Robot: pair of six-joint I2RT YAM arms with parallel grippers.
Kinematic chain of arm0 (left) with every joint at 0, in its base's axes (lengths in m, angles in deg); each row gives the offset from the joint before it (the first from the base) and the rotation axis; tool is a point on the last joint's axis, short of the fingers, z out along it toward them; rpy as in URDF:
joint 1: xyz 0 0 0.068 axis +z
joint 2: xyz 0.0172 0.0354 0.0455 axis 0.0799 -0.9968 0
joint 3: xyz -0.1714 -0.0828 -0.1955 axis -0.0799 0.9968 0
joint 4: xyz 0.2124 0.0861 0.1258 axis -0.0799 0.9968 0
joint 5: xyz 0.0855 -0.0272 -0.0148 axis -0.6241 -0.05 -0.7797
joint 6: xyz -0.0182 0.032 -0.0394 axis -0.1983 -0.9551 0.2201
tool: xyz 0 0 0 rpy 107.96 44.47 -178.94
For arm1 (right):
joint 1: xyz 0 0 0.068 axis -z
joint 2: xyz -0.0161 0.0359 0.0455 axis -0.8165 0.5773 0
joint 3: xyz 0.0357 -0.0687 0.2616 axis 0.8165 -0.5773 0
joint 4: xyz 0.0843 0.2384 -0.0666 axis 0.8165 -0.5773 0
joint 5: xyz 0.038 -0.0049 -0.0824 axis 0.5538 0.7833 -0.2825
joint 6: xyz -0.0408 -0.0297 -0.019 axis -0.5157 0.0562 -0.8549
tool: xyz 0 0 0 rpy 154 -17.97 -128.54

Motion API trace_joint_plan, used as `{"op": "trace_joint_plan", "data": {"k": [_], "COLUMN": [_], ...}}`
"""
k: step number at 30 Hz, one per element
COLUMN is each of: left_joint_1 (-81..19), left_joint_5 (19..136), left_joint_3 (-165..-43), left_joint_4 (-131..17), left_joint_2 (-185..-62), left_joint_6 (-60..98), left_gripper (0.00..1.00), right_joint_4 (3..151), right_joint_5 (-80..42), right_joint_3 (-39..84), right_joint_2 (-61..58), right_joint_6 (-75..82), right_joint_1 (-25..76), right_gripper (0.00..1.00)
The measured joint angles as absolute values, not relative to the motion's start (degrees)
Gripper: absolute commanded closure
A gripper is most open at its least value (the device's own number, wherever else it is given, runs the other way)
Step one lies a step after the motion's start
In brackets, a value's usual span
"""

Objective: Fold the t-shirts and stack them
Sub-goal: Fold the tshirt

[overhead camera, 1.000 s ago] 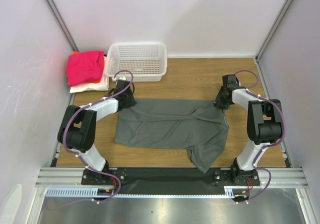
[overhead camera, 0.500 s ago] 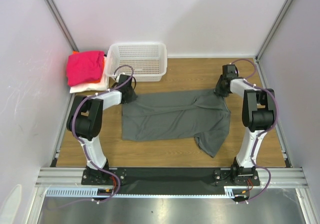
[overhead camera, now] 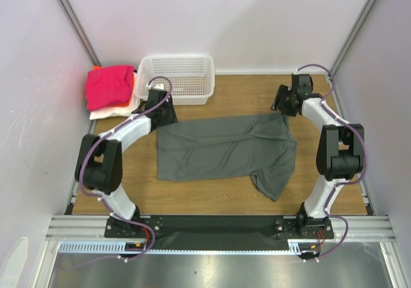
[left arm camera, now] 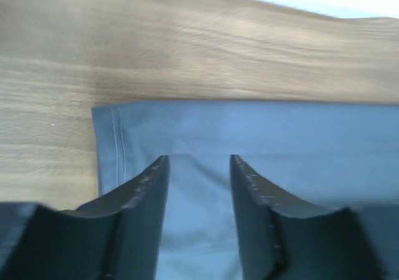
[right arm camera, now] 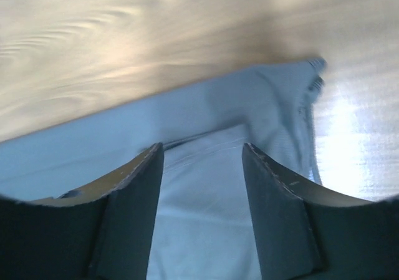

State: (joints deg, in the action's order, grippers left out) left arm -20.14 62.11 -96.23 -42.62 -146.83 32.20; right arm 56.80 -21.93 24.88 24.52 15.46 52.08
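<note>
Here the grey t-shirt (overhead camera: 221, 152) lies beneath left fingers (left arm camera: 140, 205) and right fingers (right arm camera: 131, 205).

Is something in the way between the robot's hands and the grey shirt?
Nothing visible is. The left hand and the right hand each hang open right over an edge of the dark grey t-shirt, with only its cloth showing below them.

No legible text, labels, brands, numbers or signs visible.

Four t-shirts (overhead camera: 225, 150), one basket (overhead camera: 176, 96), two arms (overhead camera: 131, 131)
</note>
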Motion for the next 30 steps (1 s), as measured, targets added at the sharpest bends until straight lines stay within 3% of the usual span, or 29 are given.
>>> {"op": "trace_joint_plan", "data": {"k": [11,25,30], "left_joint_1": [-23.72,-20.31,-19.76], "left_joint_5": [58.96,55.55,55.21], "left_joint_3": [-87.6,-80.96,-80.96], "left_joint_4": [-36.59,-34.12,-35.17], "left_joint_2": [-134.76,-133.69,-135.7], "left_joint_6": [35.96,45.71,45.9], "left_gripper": [0.35,0.42,0.5], "right_joint_4": [55.29,54.33,53.93], "right_joint_5": [-19.79,-21.56,-22.17], "right_joint_3": [25.49,22.36,22.19], "right_joint_2": [22.75,22.7,22.16], "right_joint_6": [13.6,14.37,14.48], "right_joint_1": [47.45,45.35,45.31], "right_gripper": [0.34,0.33,0.33]}}
